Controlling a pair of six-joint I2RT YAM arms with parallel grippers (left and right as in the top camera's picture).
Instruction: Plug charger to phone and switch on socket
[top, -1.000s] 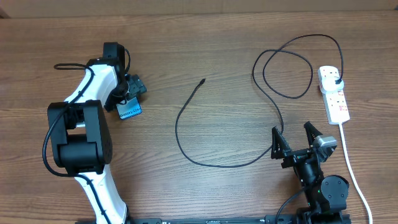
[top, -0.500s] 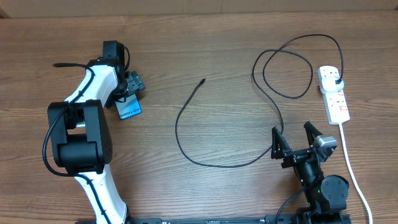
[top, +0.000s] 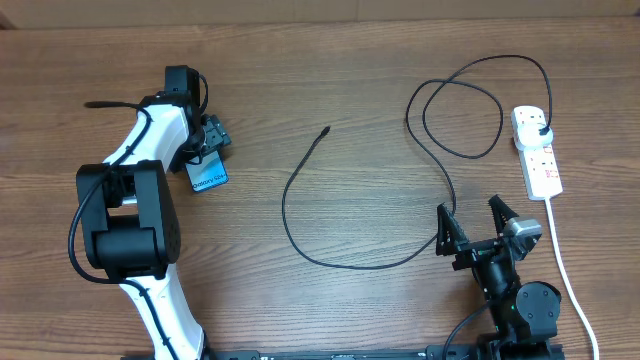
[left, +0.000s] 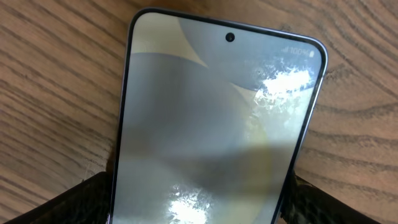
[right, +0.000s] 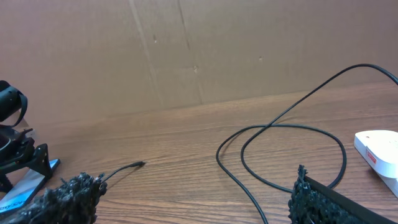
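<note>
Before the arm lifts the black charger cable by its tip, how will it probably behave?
The charger is likely floppy: it lies in loose curves with one loop. Thin, so probably light. Its far end sits in the socket, so lifting may tug there.

Overhead looks straight down; left wrist close over phone (left: 211, 124); right wrist low, sideways (shares charger (right: 268, 127)).

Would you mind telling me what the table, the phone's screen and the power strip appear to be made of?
The table looks like wood or wood-look laminate, matte, with brown grain lines. The phone has a glossy, probably glass screen: bright glare patches show in the left wrist view. The power strip seems smooth white moulded plastic, going by its even colour.
</note>
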